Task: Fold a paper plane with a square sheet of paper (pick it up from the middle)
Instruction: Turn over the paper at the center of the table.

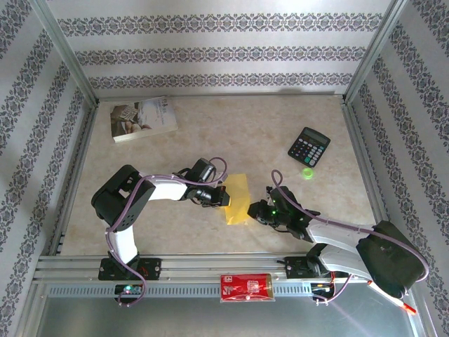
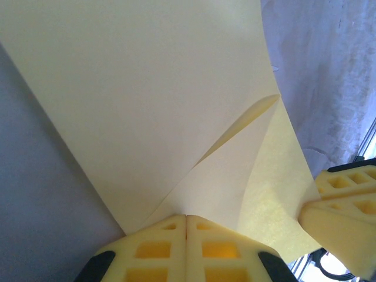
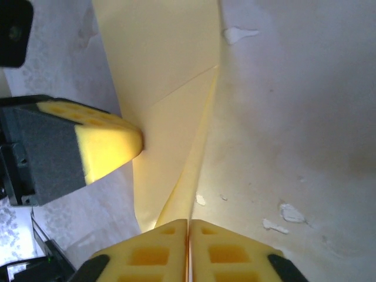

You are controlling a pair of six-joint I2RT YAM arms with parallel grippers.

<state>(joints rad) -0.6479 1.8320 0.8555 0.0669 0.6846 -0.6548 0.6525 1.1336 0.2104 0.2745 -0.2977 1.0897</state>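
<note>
Both hands are on the square sheet of paper [image 1: 238,193], partly folded, mid-counter [image 1: 210,147] between the arms: left hand [image 2: 186,224] clamped on its left edge, right hand [image 3: 188,226] closing on the near right corner. The trick, I'd say: firm pinches, move together, and line the edges up before pressing any crease.

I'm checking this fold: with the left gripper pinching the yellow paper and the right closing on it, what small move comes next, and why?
Probably ease the right gripper away from the left gripper, tensioning the square sheet of paper: the left is shut on it, the right nearly so, and its folded flap bows open.
</note>
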